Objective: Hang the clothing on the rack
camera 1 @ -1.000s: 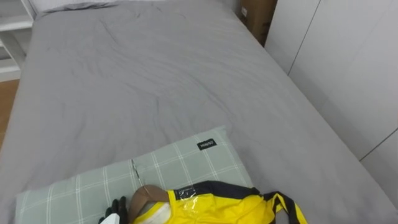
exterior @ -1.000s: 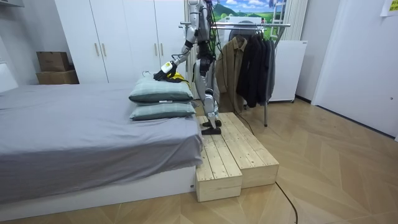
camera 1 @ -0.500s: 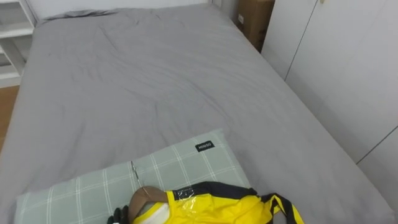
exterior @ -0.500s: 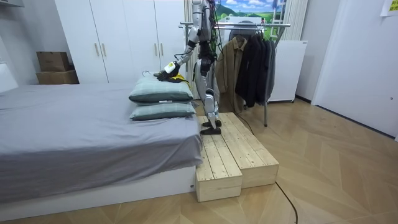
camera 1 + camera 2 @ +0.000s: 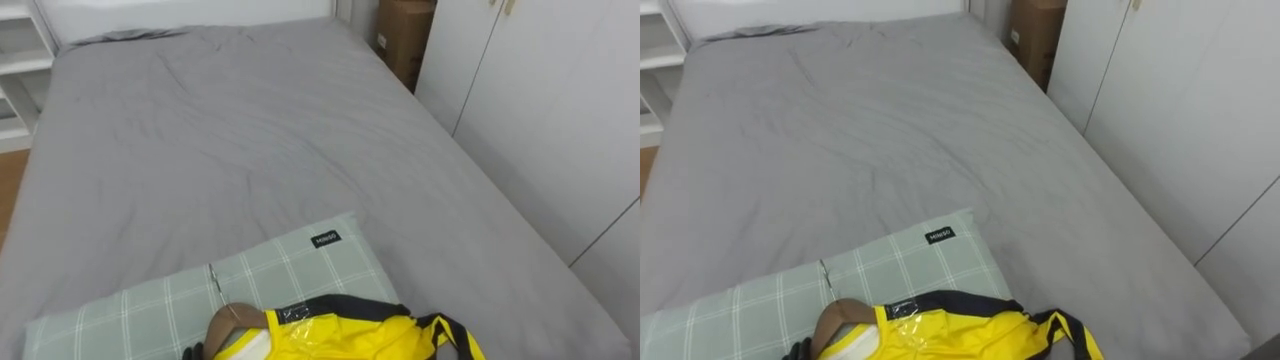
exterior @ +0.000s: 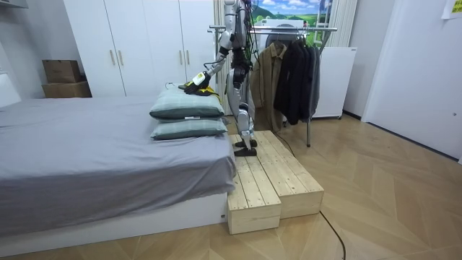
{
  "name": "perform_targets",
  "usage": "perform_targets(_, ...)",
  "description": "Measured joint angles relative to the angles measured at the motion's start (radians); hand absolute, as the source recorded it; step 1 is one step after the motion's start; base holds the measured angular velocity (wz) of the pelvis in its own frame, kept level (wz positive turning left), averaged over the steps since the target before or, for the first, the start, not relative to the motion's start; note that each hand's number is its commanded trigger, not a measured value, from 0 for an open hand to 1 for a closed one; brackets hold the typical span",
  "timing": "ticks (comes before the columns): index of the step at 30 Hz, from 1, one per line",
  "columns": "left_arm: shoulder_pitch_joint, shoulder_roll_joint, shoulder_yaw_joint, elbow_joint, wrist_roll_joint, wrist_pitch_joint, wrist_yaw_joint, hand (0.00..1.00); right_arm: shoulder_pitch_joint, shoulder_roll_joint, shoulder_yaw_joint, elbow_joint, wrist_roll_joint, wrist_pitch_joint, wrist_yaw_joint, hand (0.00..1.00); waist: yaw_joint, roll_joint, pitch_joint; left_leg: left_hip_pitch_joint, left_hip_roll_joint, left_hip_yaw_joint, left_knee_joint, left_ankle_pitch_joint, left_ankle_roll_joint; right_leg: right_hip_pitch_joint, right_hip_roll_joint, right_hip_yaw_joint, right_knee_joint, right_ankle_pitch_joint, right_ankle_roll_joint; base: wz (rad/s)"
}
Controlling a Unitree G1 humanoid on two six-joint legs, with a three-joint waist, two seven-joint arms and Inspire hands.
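Left eye view: a yellow jacket (image 5: pixel 350 335) with navy trim lies crumpled on a green checked pillow (image 5: pixel 290 265) at the near end of the grey bed (image 5: pixel 220 130). The left hand (image 5: pixel 192 351) sits at the jacket's collar end, just a dark sliver at the frame's bottom edge, so I cannot tell whether its fingers are apart or clamped on the cloth. A brown rounded piece (image 5: pixel 228 318) shows at the collar; it may be a hanger or the lining, unclear.

Handling, as a guess: thin shell fabric, light, limp and glossy, so probably slick. It will sag and slide if pinched mid-body. Best taken at the collar or a shoulder seam, with the cloth bunched for grip. Not fragile.

Counts:
- One yellow jacket.
- Two pillows, the top one stacked on a lower pillow (image 6: pixel 189 128).
- One clothes rack (image 6: pixel 325 29) behind the robot.
- One brown coat (image 6: pixel 268 72) on the rack, plus dark garments I cannot separate.
- Two wooden steps (image 6: pixel 267 180) that the robot stands on.
- Two cardboard boxes (image 6: pixel 63 79).
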Motion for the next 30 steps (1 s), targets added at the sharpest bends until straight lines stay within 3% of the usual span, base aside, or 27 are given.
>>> perform_targets(9,0.007,0.001,0.001,0.0,-0.002,0.0,0.01,0.0,0.002,0.009,0.0,0.002,0.0,0.002,-0.002,0.0,0.004,-0.008,0.0044,-0.004,0.001,0.006,0.0,0.001,0.0,-0.006,0.0,-0.006,0.0,0.0,0.0,-0.01)
perform_targets(17,0.005,-0.003,0.032,0.003,-0.012,-0.005,0.022,0.0,0.006,0.013,0.0,0.003,-0.002,0.005,0.011,0.0,0.016,-0.018,-0.0039,-0.004,0.002,0.015,0.0,0.001,0.0,-0.008,0.0,-0.001,0.0,0.0,0.0,-0.02)
perform_targets(25,-0.041,-0.018,0.059,0.053,-0.014,0.0,0.02,0.0,0.0,0.014,0.015,0.003,0.002,0.014,0.007,0.0,0.028,-0.02,-0.0048,-0.017,0.002,0.02,0.009,0.001,-0.001,-0.019,-0.002,-0.013,0.002,0.0,0.0,0.0)
perform_targets(30,-0.076,-0.018,0.078,0.08,-0.067,-0.001,0.011,0.0,-0.017,0.015,0.024,0.014,0.003,0.013,-0.002,0.0,0.028,-0.028,0.0002,-0.037,0.004,0.029,0.022,0.004,-0.003,-0.033,-0.001,-0.003,0.002,0.0,0.0,-0.04)
